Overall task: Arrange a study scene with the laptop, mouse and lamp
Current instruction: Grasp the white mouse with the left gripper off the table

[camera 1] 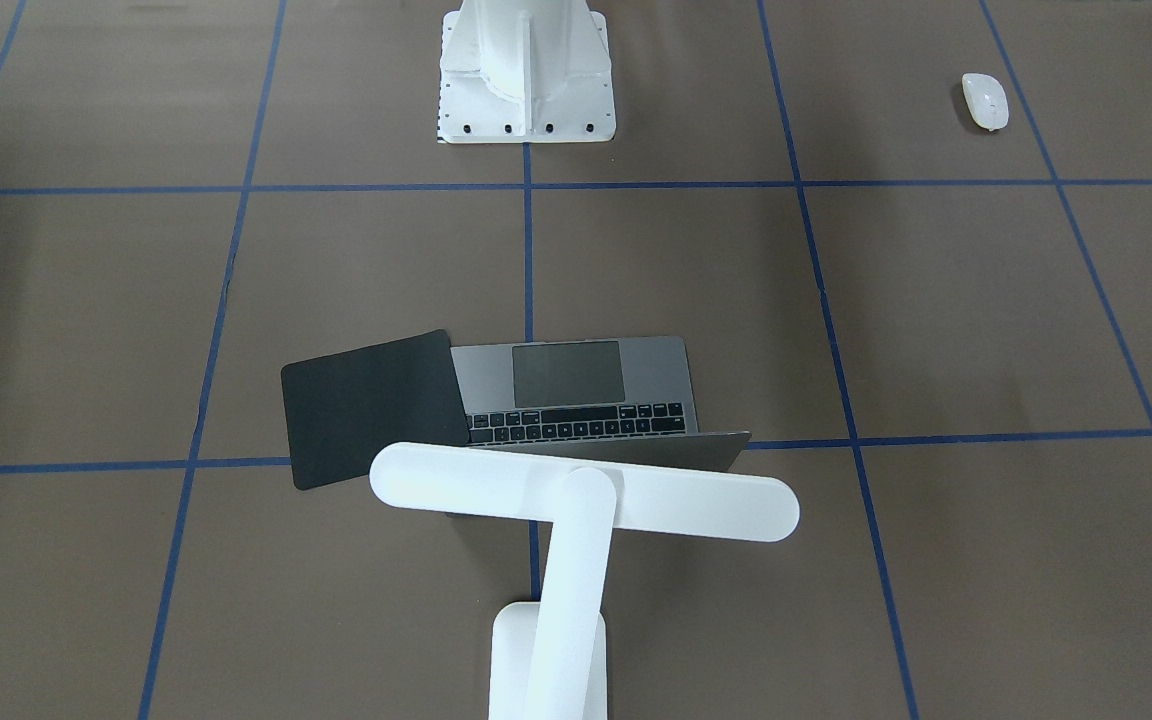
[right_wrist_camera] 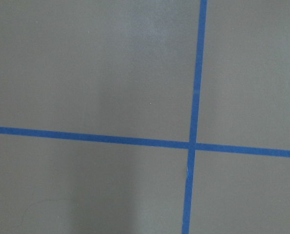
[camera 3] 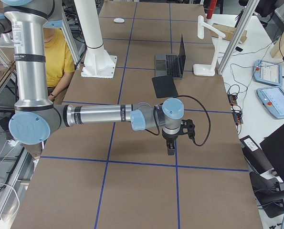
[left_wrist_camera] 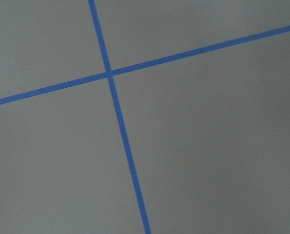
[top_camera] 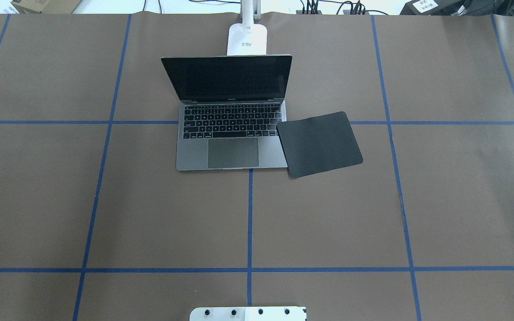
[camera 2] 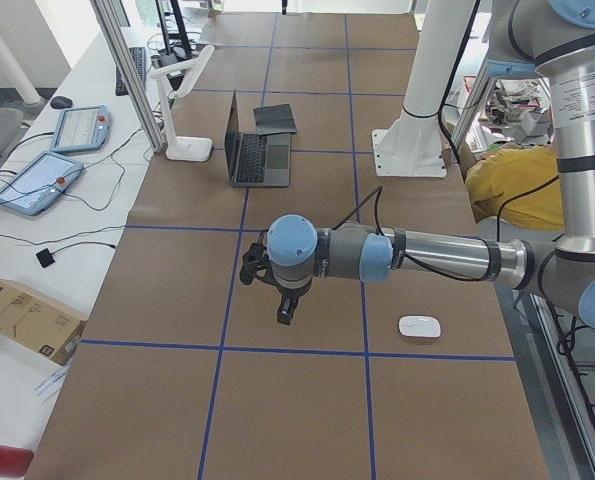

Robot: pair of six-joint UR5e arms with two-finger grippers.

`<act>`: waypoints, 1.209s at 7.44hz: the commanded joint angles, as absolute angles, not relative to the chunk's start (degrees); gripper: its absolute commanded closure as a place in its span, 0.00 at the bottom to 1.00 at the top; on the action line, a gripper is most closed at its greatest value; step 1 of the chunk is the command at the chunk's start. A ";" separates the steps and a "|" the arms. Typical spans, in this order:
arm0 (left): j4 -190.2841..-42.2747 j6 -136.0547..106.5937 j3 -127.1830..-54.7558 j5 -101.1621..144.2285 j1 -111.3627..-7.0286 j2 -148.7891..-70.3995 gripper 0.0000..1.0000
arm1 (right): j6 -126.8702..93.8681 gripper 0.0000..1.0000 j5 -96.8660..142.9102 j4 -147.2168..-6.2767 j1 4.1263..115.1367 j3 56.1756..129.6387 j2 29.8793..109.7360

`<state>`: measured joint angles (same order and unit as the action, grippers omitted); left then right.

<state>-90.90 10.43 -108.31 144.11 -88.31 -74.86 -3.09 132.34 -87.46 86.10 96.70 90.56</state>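
Observation:
The laptop point(top_camera: 232, 133) stands open in the middle of the table, screen up and keyboard towards the robot. Just behind it is the white lamp point(camera 1: 576, 500), whose light bar reaches over the lid while its base point(top_camera: 247, 39) sits at the far edge. The small white mouse point(camera 1: 984, 101) lies alone on the robot's left, near its side of the table. My left gripper point(camera 2: 285, 316) hangs over bare table a short way from the mouse point(camera 2: 419, 327). My right gripper point(camera 3: 171, 150) hangs over bare table on the other side. I cannot tell either gripper's state. Both wrist views show only tabletop and blue tape.
A thin black mat point(top_camera: 319, 143) lies tilted against the laptop's right side, its corner over the laptop's edge. The white bolted pedestal point(camera 1: 526, 70) stands at the robot's side. A person in yellow point(camera 3: 58, 57) sits behind the robot. Tablets and cables lie on the bench point(camera 2: 62, 150) past the far edge.

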 commanded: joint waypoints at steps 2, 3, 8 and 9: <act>-96.15 9.93 -108.28 140.36 -83.25 -64.80 0.00 | -0.09 0.00 131.40 -90.00 87.10 98.17 92.98; -97.20 7.50 -108.37 140.27 -81.41 -62.51 0.00 | -0.09 0.00 131.40 -89.91 87.10 98.26 93.34; -127.57 -20.60 -108.19 139.75 -61.13 -48.62 0.00 | 0.00 0.00 131.40 -89.56 87.01 98.17 94.39; -129.62 -24.83 -108.11 139.66 -57.52 -48.52 0.00 | 0.00 0.00 131.40 -89.56 87.10 98.09 94.39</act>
<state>-125.21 -18.48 -108.19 139.88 -62.72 -49.59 -0.01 131.40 -89.59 87.07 98.16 94.30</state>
